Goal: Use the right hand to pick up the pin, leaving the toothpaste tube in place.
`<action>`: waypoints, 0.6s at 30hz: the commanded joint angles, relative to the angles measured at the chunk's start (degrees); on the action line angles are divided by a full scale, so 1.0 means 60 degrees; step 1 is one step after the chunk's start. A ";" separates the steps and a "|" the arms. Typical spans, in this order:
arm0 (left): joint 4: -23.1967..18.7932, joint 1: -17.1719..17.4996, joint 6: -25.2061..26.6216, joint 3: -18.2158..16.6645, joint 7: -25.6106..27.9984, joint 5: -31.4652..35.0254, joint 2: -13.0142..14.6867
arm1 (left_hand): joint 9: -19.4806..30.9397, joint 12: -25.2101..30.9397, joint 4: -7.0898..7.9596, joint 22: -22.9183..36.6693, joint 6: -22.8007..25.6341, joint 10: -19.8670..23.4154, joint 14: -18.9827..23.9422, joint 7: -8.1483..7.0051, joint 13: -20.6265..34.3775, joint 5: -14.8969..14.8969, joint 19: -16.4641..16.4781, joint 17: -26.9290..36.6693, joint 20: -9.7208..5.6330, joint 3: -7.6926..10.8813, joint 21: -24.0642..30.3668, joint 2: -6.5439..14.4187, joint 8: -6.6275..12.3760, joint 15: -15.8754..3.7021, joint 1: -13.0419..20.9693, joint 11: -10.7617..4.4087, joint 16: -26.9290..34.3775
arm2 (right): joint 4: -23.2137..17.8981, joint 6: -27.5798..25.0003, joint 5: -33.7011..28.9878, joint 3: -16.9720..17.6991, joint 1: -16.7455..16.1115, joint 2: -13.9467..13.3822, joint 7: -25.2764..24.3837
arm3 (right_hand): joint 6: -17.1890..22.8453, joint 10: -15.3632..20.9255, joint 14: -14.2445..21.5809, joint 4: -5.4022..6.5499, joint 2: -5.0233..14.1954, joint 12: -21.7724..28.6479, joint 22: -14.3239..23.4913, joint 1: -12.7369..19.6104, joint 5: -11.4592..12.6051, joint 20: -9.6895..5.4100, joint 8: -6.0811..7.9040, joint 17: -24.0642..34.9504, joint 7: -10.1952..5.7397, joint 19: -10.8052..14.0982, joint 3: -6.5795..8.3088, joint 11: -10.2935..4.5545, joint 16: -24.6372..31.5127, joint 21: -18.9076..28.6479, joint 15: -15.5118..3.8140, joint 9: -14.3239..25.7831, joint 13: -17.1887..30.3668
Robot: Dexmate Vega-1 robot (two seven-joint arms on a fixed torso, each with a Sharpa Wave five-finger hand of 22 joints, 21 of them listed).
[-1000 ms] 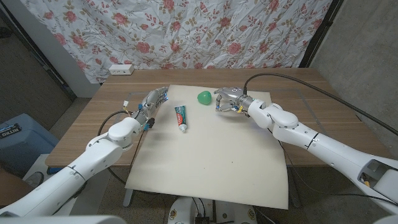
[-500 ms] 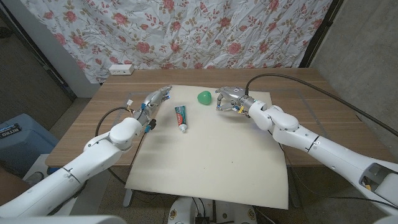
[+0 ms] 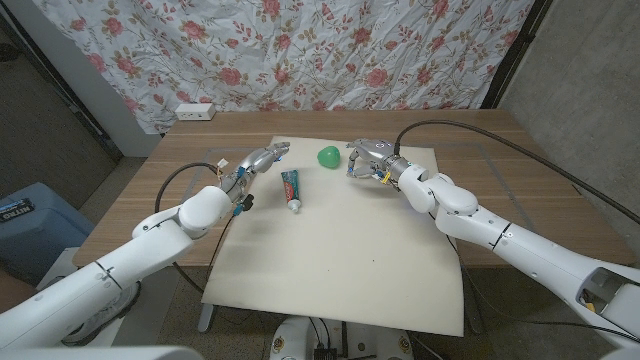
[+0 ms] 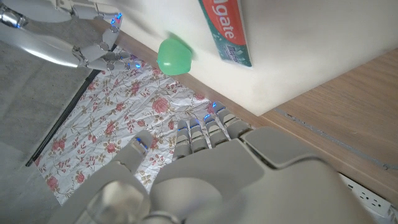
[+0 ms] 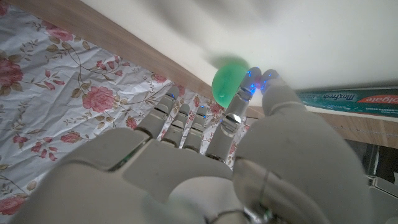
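A green rounded pin (image 3: 327, 156) lies on the white mat (image 3: 350, 250) near its far edge. The toothpaste tube (image 3: 291, 188) lies to the left of it, cap toward me. My right hand (image 3: 367, 159) hovers just right of the pin, thumb and index fingertips together and holding nothing. In the right wrist view the pin (image 5: 229, 78) sits just beyond my right fingertips (image 5: 261, 81), with the tube (image 5: 354, 99) off to the side. My left hand (image 3: 252, 167) is left of the tube, fingers stretched out, empty. The left wrist view shows the pin (image 4: 174, 56) and the tube (image 4: 227, 31).
The mat covers the middle of the wooden table (image 3: 500, 170). A white power strip (image 3: 194, 111) lies at the far left edge. A floral cloth (image 3: 300, 50) hangs behind the table. A blue bin (image 3: 25, 225) stands on the floor at left.
My left hand has swung to the right, its fingers closer to the toothpaste tube. The right hand has barely moved beside the pin.
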 commanded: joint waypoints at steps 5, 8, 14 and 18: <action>-0.0555 0.0067 0.0366 0.0519 -0.0113 0.2211 0.0666 | 0.0018 -0.0047 0.0114 0.0030 -0.0009 0.0032 0.0004 -0.0108 0.0032 -0.0017 -0.0124 0.0037 -0.0715 0.0015 -0.0053 0.0858 -0.0053 -0.0312 -0.0028 -0.0119 0.0021 | -0.0063 -0.0476 -0.0044 -0.0074 -0.0102 0.0195 -0.0220 | 0.0122 0.0095 0.0035 0.0017 0.0100 -0.0044 0.0029 0.0019 -0.0007 -0.0032 0.0009 0.0034 -0.0106 0.0095 -0.0069 -0.0001 -0.0016 -0.0005 -0.0088 0.0040 0.0014; -0.0646 0.0096 0.0424 0.0588 -0.0053 0.2758 0.0776 | 0.0018 -0.0052 0.0171 0.0031 -0.0002 0.0034 0.0016 -0.0154 0.0030 -0.0024 -0.0134 0.0047 -0.0765 -0.0016 -0.0049 0.0838 -0.0052 -0.0394 -0.0068 -0.0189 0.0031 | -0.0050 -0.0492 -0.0018 -0.0085 -0.0099 0.0212 -0.0265 | 0.0125 0.0097 0.0042 0.0016 0.0103 -0.0047 0.0029 0.0020 -0.0009 -0.0031 0.0005 0.0035 -0.0107 0.0096 -0.0072 -0.0001 -0.0014 -0.0006 -0.0100 0.0037 0.0014; -0.0856 0.0230 0.0681 0.0647 0.0010 0.3656 0.0945 | 0.0018 -0.0057 0.0231 0.0032 -0.0010 0.0034 0.0018 -0.0224 0.0029 -0.0031 -0.0118 0.0055 -0.0851 -0.0058 -0.0037 0.0809 -0.0058 -0.0446 -0.0112 -0.0240 0.0035 | -0.0054 -0.0558 0.0012 -0.0090 -0.0116 0.0208 -0.0339 | 0.0126 0.0107 0.0038 0.0015 0.0107 -0.0049 0.0029 0.0020 -0.0011 -0.0038 -0.0002 0.0036 -0.0106 0.0097 -0.0077 0.0004 -0.0017 -0.0008 -0.0088 0.0030 0.0014; -0.0916 0.0456 0.0759 0.0621 0.0288 0.4082 0.0911 | 0.0018 -0.0064 0.0264 0.0032 -0.0037 0.0026 0.0042 -0.0264 0.0028 -0.0032 -0.0100 0.0058 -0.0907 -0.0082 -0.0027 0.0795 -0.0068 -0.0488 -0.0133 -0.0242 0.0045 | -0.0042 -0.0589 0.0030 -0.0096 -0.0121 0.0206 -0.0384 | 0.0129 0.0111 0.0044 0.0014 0.0109 -0.0051 0.0029 0.0020 -0.0013 -0.0037 -0.0006 0.0037 -0.0106 0.0095 -0.0080 0.0002 -0.0015 -0.0010 -0.0094 0.0026 0.0014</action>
